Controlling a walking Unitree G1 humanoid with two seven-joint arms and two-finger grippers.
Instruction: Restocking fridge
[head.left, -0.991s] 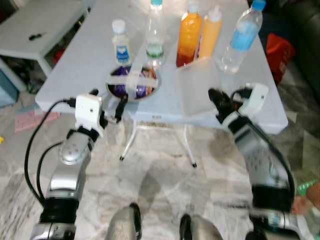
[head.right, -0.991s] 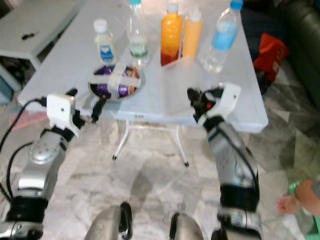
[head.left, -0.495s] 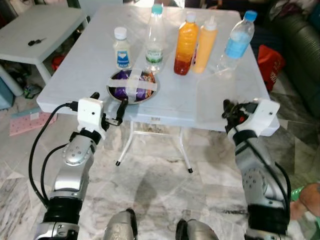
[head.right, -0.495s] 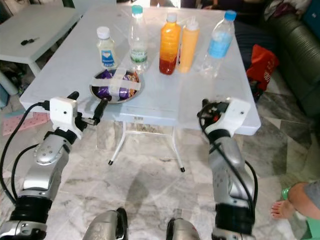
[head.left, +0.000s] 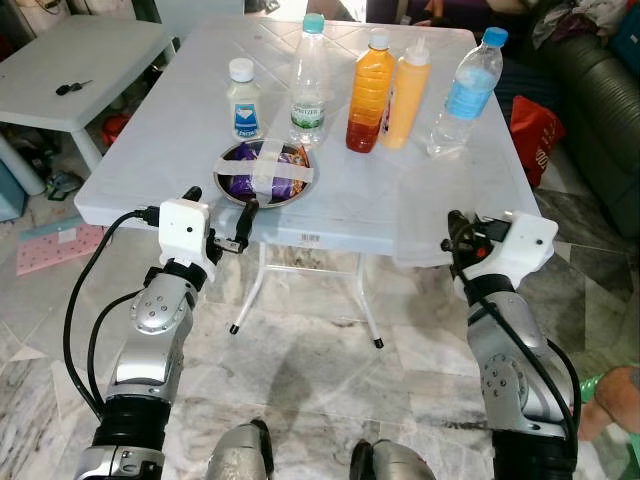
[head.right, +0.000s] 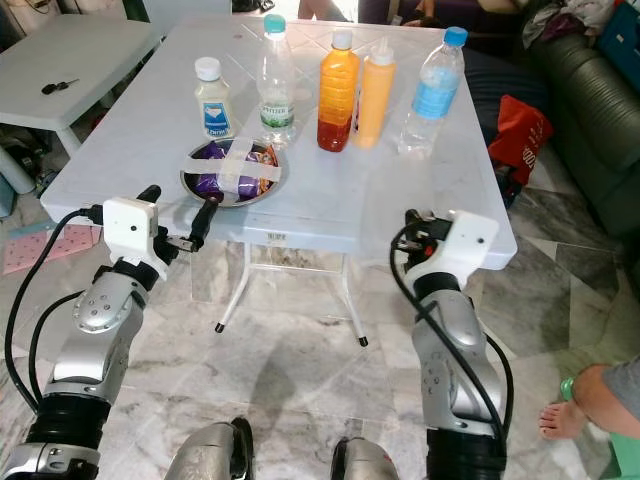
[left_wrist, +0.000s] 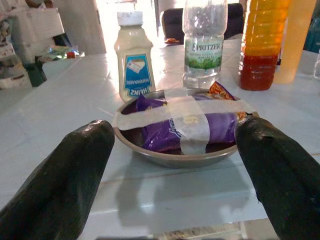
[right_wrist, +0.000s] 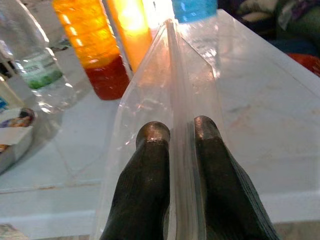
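At the near edge of the white table (head.left: 180, 110), the left gripper (left_wrist: 175, 165) gapes wide before the taped steel bowl (left_wrist: 186, 131); right of the bowl, the right gripper (right_wrist: 175, 135) pinches a clear plastic bag (right_wrist: 192, 75).

A clear plastic bag (right_wrist: 175, 100) stands on edge, pinched between the right gripper's (right_wrist: 173, 131) closed fingers (right_wrist: 152, 150). A taped steel bowl of purple snack packets (left_wrist: 185, 125) sits just beyond the left gripper's (left_wrist: 175, 145) spread fingertips (left_wrist: 85, 150).
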